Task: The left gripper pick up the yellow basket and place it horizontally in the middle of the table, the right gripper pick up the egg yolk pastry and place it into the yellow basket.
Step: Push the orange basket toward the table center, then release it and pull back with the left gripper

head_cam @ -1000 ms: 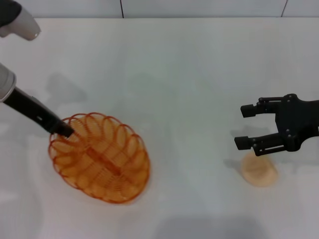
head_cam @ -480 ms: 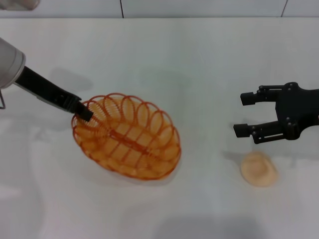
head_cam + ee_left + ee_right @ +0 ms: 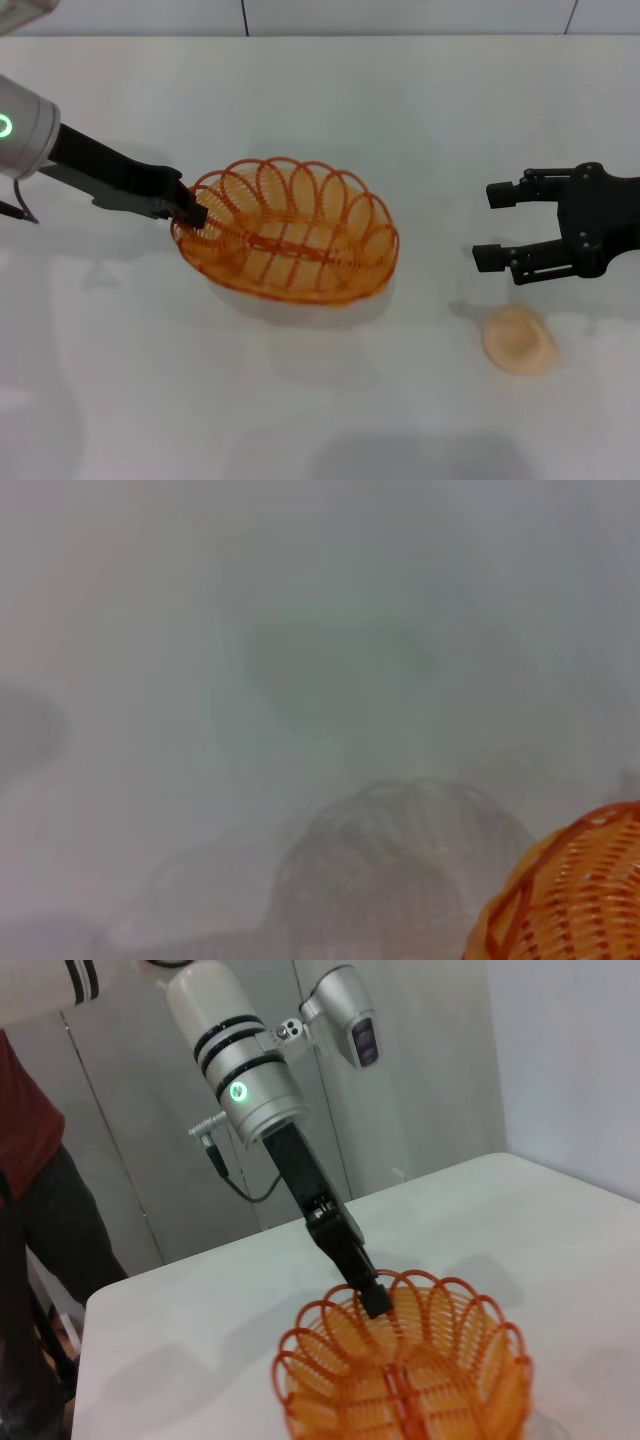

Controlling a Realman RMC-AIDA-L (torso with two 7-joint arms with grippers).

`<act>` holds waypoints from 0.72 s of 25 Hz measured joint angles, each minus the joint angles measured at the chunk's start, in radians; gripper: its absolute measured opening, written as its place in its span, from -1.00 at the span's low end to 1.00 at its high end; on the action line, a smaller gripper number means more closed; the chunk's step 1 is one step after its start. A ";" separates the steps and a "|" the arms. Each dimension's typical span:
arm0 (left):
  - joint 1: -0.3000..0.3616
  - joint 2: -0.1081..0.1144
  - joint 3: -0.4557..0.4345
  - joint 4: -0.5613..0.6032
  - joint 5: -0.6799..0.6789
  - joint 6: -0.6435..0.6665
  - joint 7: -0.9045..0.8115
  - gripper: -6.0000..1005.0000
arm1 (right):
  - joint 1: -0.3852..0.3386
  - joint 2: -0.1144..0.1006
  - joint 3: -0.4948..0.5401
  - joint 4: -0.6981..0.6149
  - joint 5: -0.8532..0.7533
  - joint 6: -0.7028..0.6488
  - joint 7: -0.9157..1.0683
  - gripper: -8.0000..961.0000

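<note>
The left tool (image 3: 188, 212) has its fingers pinched shut on the looped rim of the yellow basket (image 3: 290, 245), at the end of the basket nearest that arm. The basket sits about in the middle of the table (image 3: 330, 110) with its long axis lying roughly crosswise, though from here I can't tell whether it rests fully on the table or hangs just above it, since a faint shadow shows under its near side. So the first half of the job looks nearly finished: what remains there, I'd say, is to set the basket down and let go.

The second half is not begun. The egg yolk pastry (image 3: 519, 340) lies on the table well to the right of the basket, untouched. The right tool (image 3: 494, 226) hovers just beyond the pastry, fingers spread wide and holding nothing; it has yet to come down, grip the pastry, and carry it across into the basket.
</note>
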State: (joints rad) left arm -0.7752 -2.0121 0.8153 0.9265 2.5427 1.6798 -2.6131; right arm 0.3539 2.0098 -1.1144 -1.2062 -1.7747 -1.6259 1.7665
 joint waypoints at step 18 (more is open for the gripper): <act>0.006 -0.017 0.008 -0.070 -0.029 -0.100 -0.098 -0.84 | 0.008 -0.002 -0.001 -0.005 0.000 -0.013 -0.014 0.72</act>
State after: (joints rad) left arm -0.7687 -2.0294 0.8234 0.8562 2.5139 1.5802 -2.7108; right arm 0.3618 2.0083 -1.1158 -1.2109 -1.7747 -1.6393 1.7529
